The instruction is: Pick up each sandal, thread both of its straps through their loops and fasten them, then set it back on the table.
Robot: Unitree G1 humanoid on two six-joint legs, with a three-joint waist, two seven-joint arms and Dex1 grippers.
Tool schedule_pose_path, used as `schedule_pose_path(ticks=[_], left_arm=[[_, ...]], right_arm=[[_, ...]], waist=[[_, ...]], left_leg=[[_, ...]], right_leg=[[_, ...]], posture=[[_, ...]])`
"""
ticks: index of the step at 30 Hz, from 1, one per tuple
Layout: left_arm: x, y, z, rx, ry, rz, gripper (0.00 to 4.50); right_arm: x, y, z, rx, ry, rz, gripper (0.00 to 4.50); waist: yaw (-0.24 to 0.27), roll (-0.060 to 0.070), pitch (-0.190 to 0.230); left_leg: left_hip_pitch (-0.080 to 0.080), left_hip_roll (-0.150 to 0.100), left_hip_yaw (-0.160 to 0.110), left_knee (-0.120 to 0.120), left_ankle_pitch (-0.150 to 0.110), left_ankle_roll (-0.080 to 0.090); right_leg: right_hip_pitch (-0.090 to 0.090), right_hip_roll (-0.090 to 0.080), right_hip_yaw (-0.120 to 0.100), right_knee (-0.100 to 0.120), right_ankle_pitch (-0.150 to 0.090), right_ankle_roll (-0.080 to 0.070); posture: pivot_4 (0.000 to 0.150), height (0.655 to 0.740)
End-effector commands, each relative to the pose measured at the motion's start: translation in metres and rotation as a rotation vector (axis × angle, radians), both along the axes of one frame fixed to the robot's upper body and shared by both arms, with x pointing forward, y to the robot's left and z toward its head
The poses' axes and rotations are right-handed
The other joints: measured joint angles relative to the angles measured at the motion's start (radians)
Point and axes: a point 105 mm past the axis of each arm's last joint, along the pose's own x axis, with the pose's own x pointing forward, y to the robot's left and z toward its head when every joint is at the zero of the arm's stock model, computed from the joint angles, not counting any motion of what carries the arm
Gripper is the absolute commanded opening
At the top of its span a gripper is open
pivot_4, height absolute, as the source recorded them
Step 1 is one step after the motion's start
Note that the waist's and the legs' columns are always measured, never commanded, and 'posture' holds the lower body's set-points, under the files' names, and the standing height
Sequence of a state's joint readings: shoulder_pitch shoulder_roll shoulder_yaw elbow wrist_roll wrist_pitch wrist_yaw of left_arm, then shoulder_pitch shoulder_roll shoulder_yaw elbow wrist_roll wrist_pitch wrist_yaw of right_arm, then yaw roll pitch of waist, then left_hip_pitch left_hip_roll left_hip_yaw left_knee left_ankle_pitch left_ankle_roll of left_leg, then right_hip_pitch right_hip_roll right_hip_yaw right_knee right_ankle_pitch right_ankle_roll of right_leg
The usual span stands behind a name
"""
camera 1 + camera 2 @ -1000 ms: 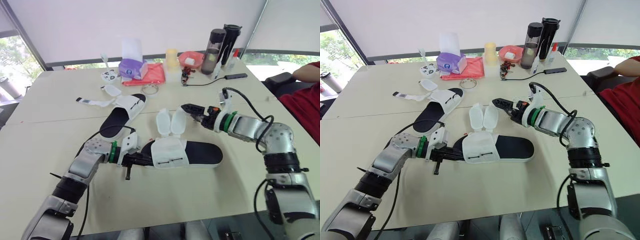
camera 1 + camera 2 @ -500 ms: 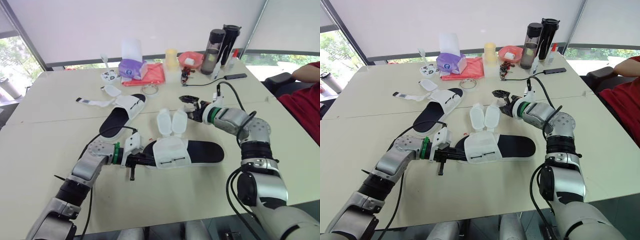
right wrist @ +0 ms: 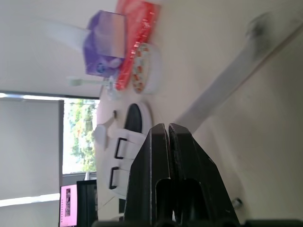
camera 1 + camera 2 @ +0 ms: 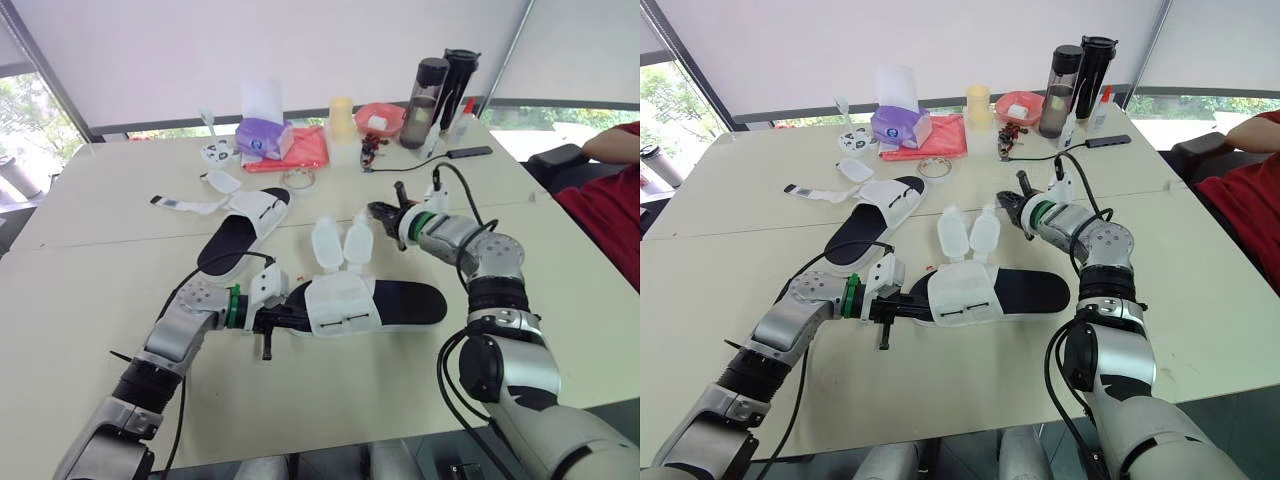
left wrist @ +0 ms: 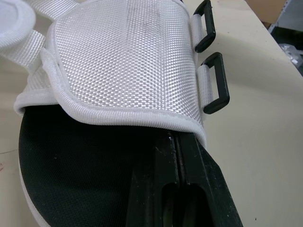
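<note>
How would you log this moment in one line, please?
left gripper: shut, inside near sandal | right gripper: shut, by strap | loops: empty | far sandal: on table

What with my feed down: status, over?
Left gripper shut, under upper of near sandal. Right gripper shut, beside its straps. Straps unthreaded. Nothing blocking.

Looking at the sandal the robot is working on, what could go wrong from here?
One: the right gripper is shut and empty beside the unfastened straps; advancing without opening, it may just shove them aside. Two: the left gripper is shut, tucked under the white flap rather than pinching it, so the sandal could slide or twist when a strap is pulled toward the black loops.
</note>
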State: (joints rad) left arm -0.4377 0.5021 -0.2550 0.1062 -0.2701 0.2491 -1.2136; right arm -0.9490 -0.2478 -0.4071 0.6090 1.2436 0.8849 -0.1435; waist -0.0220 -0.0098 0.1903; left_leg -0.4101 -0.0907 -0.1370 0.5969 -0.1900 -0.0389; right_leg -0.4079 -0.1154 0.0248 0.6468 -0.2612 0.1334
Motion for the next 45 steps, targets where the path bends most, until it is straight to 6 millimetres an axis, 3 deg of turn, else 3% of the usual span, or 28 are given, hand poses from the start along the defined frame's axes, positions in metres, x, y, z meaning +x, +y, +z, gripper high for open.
schedule_pose_path(ticks=[1,3,5,7,9,12,16,19,20,25,29,40,43,45], left_arm=[[0.000,-0.002,0.004,-0.008,-0.028,0.004,0.00],[0.000,-0.002,0.003,-0.009,-0.028,0.006,0.00],[0.000,-0.002,0.003,-0.010,-0.026,0.008,0.00],[0.000,-0.002,0.003,-0.009,-0.025,0.011,0.00],[0.000,-0.001,0.002,-0.008,-0.025,0.015,0.00],[0.000,-0.001,0.002,-0.009,-0.025,0.021,0.00],[0.000,-0.002,0.001,-0.008,-0.026,0.022,0.00],[-0.001,-0.002,0.000,-0.009,-0.026,0.021,0.00],[-0.002,-0.002,0.000,-0.009,-0.025,0.021,0.00],[-0.002,-0.003,-0.001,-0.017,-0.029,0.031,0.00],[-0.003,-0.004,-0.001,-0.022,-0.033,0.043,0.00],[-0.001,-0.005,0.001,-0.034,-0.045,0.086,0.00],[-0.001,-0.004,0.000,-0.034,-0.047,0.095,0.00],[-0.001,-0.003,0.000,-0.034,-0.049,0.105,0.00]], right_arm=[[-0.010,0.008,0.038,0.001,-0.196,0.078,0.05],[-0.017,0.013,0.045,-0.034,-0.274,0.124,0.05],[-0.037,0.024,0.054,-0.138,-0.424,0.244,0.05],[-0.055,0.033,0.046,-0.281,-0.505,0.365,0.05],[-0.052,0.026,0.038,-0.304,-0.470,0.342,0.05],[-0.041,0.013,0.035,-0.240,-0.400,0.282,0.82],[-0.021,-0.009,0.024,-0.214,-0.224,0.186,2.83],[-0.019,-0.014,0.011,-0.238,-0.105,0.233,4.36],[-0.018,-0.014,0.008,-0.269,-0.085,0.239,4.46],[-0.013,-0.008,-0.003,-0.326,-0.028,0.240,4.46],[-0.010,0.005,-0.010,-0.276,0.009,0.263,4.46],[0.017,0.026,0.002,-0.058,-0.021,0.173,4.46],[0.019,0.028,0.003,-0.059,-0.025,0.169,3.63],[0.019,0.029,0.003,-0.061,-0.022,0.173,2.73]], waist=[[0.001,0.000,0.000],[0.001,0.000,0.000],[0.003,0.000,0.000],[0.005,0.000,0.000],[0.002,0.000,0.000],[0.001,0.000,0.000],[0.003,0.000,0.000],[0.003,0.000,0.000],[0.003,0.000,0.000],[0.002,0.000,0.000],[0.001,0.000,0.000],[0.001,0.000,0.000],[0.001,0.000,0.000],[0.000,0.000,0.000]], left_leg=[[0.000,0.000,0.000,0.000,0.000,0.000],[0.000,0.000,0.000,0.000,0.000,0.000],[0.000,0.000,0.000,0.000,0.000,0.000],[0.000,0.000,-0.001,0.000,0.000,0.000],[0.000,0.000,-0.001,0.000,0.000,0.000],[0.000,0.000,-0.001,0.000,0.000,0.000],[0.001,0.001,-0.001,0.000,0.000,0.000],[0.001,0.000,-0.001,0.000,0.000,0.000],[0.000,0.000,-0.001,-0.001,0.000,0.000],[0.000,0.000,0.000,-0.001,0.000,0.000],[0.000,0.000,0.000,-0.001,0.000,0.000],[0.000,0.000,0.000,-0.001,0.000,0.000],[0.000,0.000,0.000,-0.001,0.000,0.000],[0.000,0.000,0.000,-0.001,0.000,0.000]], right_leg=[[0.000,0.000,0.000,0.000,0.000,0.000],[0.000,0.000,0.000,0.000,0.000,0.000],[0.000,0.000,0.000,0.000,0.000,0.000],[0.000,0.000,0.000,-0.001,0.000,0.000],[0.000,0.000,0.000,-0.001,0.000,0.000],[0.000,0.000,0.000,-0.001,0.000,0.000],[0.000,0.000,0.000,-0.001,0.000,0.000],[0.000,0.000,0.000,-0.001,0.000,0.000],[0.000,0.000,0.000,-0.001,0.000,0.000],[0.000,0.000,0.000,-0.001,0.000,0.000],[0.000,0.000,0.000,-0.001,0.000,0.000],[0.000,0.000,0.000,-0.001,0.000,0.000],[0.000,0.000,0.000,-0.001,0.000,0.000],[0.000,0.000,0.000,-0.001,0.000,0.000]], posture=[[0.150,0.7400],[0.150,0.7400],[0.150,0.7400],[0.150,0.7400],[0.150,0.7400],[0.150,0.7400],[0.150,0.7400],[0.150,0.7400],[0.150,0.7400],[0.150,0.7400],[0.150,0.7400],[0.150,0.7400],[0.150,0.7400],[0.150,0.7400]])
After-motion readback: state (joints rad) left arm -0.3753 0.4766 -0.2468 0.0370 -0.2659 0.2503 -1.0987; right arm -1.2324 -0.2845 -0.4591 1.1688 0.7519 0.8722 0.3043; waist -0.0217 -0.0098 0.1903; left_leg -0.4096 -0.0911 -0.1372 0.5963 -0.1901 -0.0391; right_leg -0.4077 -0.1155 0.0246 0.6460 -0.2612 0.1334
